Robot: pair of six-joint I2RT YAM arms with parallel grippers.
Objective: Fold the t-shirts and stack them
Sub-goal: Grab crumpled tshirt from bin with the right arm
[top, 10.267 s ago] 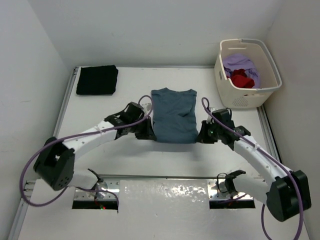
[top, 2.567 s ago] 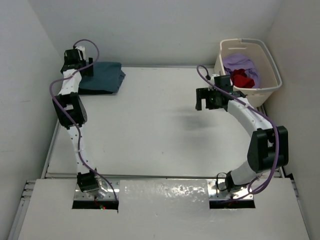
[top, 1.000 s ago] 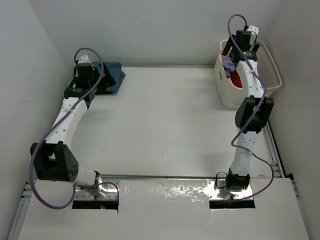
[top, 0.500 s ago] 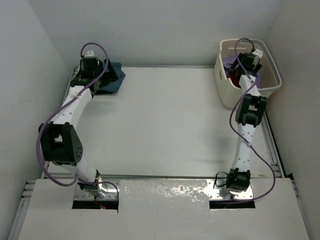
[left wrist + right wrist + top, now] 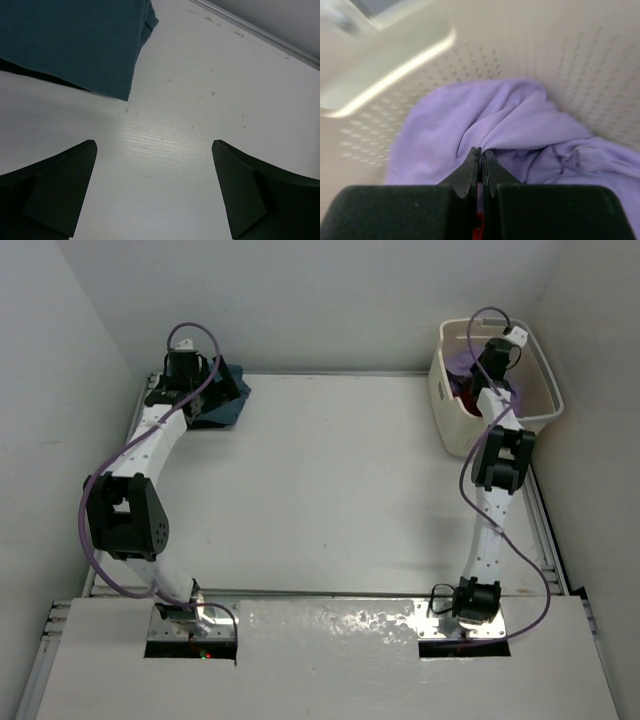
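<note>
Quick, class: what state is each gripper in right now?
Left gripper: open, holding nothing.
Right gripper: closed on the purple t-shirt.

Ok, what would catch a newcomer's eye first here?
The right gripper is inside the cream laundry basket at the far right corner, jaws pinched on a lavender t-shirt. At the far left corner, the left gripper hangs open beside a folded teal t-shirt on the white table.
</note>
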